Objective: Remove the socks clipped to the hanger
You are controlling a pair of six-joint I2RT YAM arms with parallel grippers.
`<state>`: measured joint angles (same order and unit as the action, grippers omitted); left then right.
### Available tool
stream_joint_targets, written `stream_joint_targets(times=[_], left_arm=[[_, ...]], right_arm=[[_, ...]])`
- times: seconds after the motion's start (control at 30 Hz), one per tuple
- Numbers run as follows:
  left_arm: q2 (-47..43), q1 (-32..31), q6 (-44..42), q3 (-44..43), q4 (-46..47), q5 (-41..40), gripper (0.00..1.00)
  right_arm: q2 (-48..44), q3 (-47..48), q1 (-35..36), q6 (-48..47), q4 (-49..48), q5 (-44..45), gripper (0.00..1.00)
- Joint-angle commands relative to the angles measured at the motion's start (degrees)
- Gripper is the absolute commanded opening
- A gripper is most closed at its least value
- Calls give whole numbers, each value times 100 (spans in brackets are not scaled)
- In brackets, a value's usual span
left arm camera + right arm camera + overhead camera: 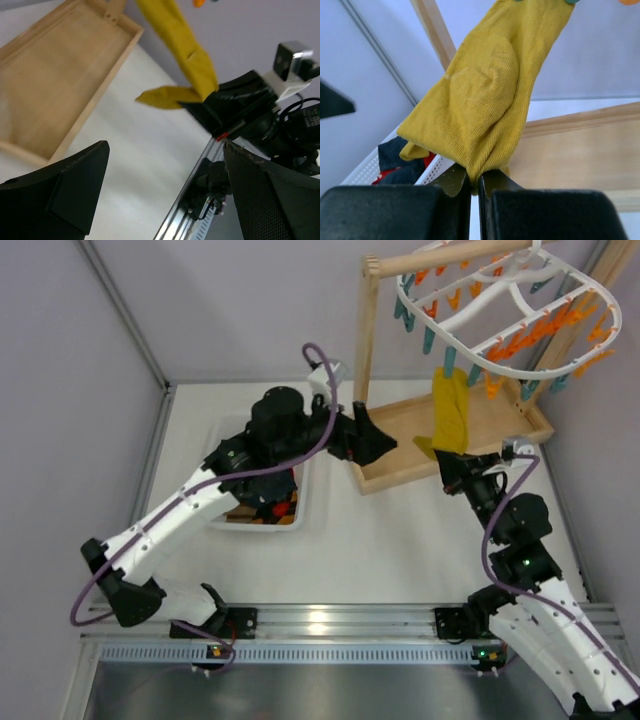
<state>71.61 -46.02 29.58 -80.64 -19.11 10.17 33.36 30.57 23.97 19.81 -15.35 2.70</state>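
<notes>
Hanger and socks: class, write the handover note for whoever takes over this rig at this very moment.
Left claw: open, empty, hovering by the edge of the wooden tray.
Right claw: shut on the lower end of the yellow sock.
Yellow sock: top clipped by a teal peg on the hanger.
Done: dark and red socks lie in the white bin.
Left: pull this sock free of the peg, probably into the bin. No other sock shows on the visible part of the hanger.
</notes>
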Motion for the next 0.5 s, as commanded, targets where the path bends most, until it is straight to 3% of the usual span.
stream_joint_targets(times=[0.0, 0.13, 0.33, 0.47], left_arm=[[895, -504, -190, -1390, 865, 574, 99], [1688, -610, -181, -2200, 1005, -68, 99], [2848, -601, -321, -3256, 1506, 63, 99], [3402, -549, -190, -3738, 2050, 633, 99]], right_arm=[[-584, 388, -23, 84, 1718, -244, 0], [-1120, 590, -24, -74, 2736, -138, 0], [-1586, 802, -24, -171, 3398, 38, 0], [-1798, 793, -24, -179, 3451, -147, 0]])
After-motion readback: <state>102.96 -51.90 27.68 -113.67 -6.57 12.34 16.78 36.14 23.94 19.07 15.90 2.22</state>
